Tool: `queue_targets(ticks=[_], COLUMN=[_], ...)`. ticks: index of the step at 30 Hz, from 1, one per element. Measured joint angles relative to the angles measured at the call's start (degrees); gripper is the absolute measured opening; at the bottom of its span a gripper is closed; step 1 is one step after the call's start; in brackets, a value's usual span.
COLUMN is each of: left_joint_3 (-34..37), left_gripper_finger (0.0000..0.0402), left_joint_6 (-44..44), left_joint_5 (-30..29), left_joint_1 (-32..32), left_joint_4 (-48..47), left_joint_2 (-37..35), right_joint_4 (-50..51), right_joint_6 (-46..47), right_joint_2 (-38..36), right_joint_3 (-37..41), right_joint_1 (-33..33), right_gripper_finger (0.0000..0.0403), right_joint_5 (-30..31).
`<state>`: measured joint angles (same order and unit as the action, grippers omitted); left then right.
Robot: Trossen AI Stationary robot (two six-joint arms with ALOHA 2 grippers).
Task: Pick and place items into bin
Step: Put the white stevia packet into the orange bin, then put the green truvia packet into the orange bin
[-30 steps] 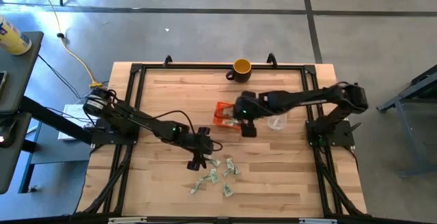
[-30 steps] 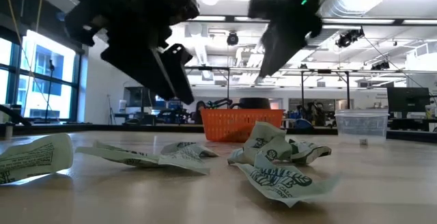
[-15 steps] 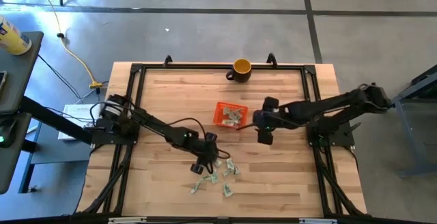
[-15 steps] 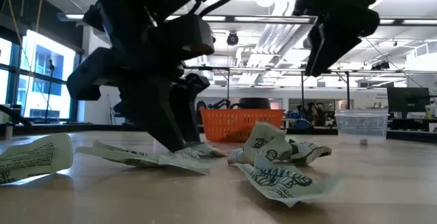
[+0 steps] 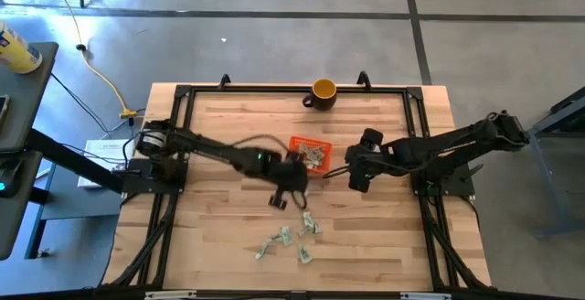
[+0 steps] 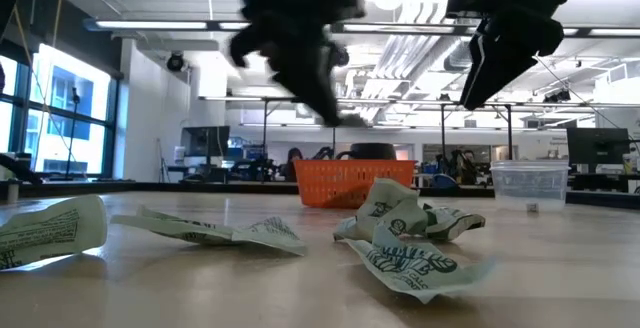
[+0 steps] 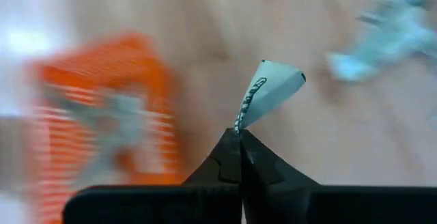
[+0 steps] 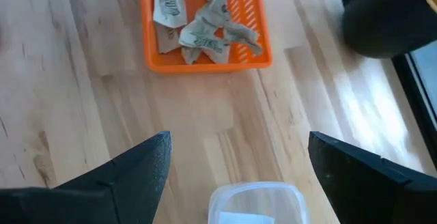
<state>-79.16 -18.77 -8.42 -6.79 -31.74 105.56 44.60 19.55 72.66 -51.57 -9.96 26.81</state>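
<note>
Over the slatted pale wood table (image 5: 384, 227), left gripper (image 7: 239, 138) pinches a crumpled wrapper (image 7: 270, 91) beside the perforated orange basket (image 8: 205, 57); right gripper (image 8: 235, 159) hangs spread, empty.

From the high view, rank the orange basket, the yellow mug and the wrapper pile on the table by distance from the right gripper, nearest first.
Measured from the right gripper, right of the table's middle:
1. Orange basket: just to its left, already holding wrappers.
2. Yellow mug: at the far edge.
3. Wrapper pile: toward the near edge, left of the gripper.
The mug is clearly nearer than the pile.
</note>
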Motion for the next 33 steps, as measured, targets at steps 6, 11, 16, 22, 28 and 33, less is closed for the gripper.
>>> queue_targets(ticks=[6, 11, 16, 22, 28, 33], left_joint_3=[-3.6, -3.4, -3.5, -3.6, 1.0, 13.5], left_gripper_finger=[0.0029, 0.0078, 0.0142, 0.0201, 0.0207, 0.0187], left_joint_6=[-6.7, -4.9, 0.3, 11.5, 21.7, 32.9], left_joint_5=[-1.6, 3.6, 8.3, 3.2, 1.5, -2.9], left_joint_1=[9.9, 16.1, 14.0, 7.7, -0.6, -8.7], left_joint_4=[1.4, -1.2, -1.6, -12.1, -18.2, -11.1], left_joint_2=[0.0, 1.7, 1.3, -2.7, -11.3, -20.9], right_joint_4=[0.7, 0.5, -0.9, -16.6, -21.1, -24.0], right_joint_6=[2.2, 2.5, 0.3, -11.8, -8.6, 15.9], right_joint_2=[-0.9, -1.0, -0.5, 5.1, 15.2, 22.9], right_joint_3=[0.0, 0.0, 0.0, -0.1, -0.7, -5.7], right_joint_1=[-0.2, -1.3, -2.1, -2.2, -6.9, -13.9], right_gripper_finger=[0.0334, 0.0334, 0.0334, 0.0334, 0.0334, 0.0334], right_joint_5=[0.2, -0.8, -1.0, -14.1, -24.0, -20.1])
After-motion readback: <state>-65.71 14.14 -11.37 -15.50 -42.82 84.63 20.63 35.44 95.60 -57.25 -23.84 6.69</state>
